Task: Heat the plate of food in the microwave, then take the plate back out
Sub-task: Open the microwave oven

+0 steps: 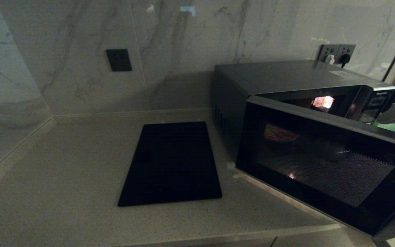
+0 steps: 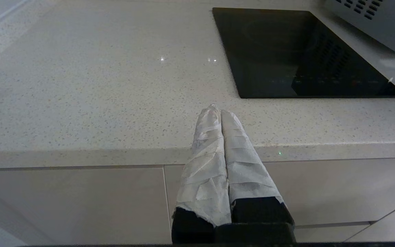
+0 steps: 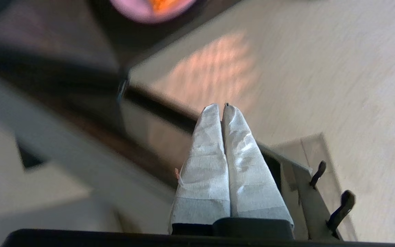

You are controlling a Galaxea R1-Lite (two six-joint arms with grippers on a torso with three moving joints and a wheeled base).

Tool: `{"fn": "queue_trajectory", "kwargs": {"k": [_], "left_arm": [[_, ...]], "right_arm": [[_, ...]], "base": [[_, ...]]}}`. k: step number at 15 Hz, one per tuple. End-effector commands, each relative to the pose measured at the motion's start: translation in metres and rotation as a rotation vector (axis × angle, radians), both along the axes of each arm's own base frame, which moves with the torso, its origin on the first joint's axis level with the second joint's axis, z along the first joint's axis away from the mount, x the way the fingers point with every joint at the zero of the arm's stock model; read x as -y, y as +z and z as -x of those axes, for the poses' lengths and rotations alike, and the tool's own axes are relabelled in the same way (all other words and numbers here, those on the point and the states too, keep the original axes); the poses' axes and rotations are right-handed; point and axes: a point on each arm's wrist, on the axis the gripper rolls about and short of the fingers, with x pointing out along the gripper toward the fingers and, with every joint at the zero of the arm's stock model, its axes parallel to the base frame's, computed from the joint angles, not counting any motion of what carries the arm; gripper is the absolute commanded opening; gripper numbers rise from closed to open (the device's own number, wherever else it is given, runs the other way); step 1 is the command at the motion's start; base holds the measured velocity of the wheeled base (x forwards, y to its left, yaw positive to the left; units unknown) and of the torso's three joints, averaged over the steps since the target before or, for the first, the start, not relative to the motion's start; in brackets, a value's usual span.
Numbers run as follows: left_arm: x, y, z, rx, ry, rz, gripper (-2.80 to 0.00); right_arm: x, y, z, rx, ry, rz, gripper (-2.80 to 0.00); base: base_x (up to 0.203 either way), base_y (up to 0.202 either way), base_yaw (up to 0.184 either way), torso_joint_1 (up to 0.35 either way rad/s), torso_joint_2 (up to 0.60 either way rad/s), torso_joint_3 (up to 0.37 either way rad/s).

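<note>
The dark grey microwave stands at the right of the counter. Its black glass door is swung partly open towards me, and a light glows inside. In the right wrist view the lavender plate of food with orange pieces shows blurred at the frame's edge, in the dark beyond the door. My right gripper is shut and holds nothing. Its wrapped fingers lie along the door's latch edge, beside the two latch hooks. My left gripper is shut and empty, low before the counter's front edge.
A flat black cooktop panel is set in the pale counter left of the microwave; it also shows in the left wrist view as a black panel. Marble walls close the back and left. Wall sockets sit behind the microwave. A green board shows past the door.
</note>
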Motion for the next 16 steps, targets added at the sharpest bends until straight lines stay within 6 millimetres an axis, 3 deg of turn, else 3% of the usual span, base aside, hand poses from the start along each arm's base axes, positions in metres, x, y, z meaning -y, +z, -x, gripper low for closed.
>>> {"fn": "queue_trajectory", "kwargs": {"k": [1, 7, 16], "left_arm": [[0.000, 0.000, 0.000, 0.000, 0.001, 0.001, -2.80], [0.000, 0.000, 0.000, -0.001, 0.001, 0.001, -2.80], [0.000, 0.000, 0.000, -0.001, 0.001, 0.001, -2.80]], "right_arm": [[-0.015, 0.007, 0.022, -0.007, 0.053, -0.004, -2.80], [-0.040, 0.006, 0.055, -0.095, 0.169, -0.009, -2.80], [-0.068, 0.002, 0.087, -0.176, 0.340, -0.012, -2.80]], "base": [[0.000, 0.000, 0.000, 0.000, 0.00, 0.000], [0.000, 0.000, 0.000, 0.000, 0.00, 0.000], [0.000, 0.000, 0.000, 0.000, 0.00, 0.000]]}}
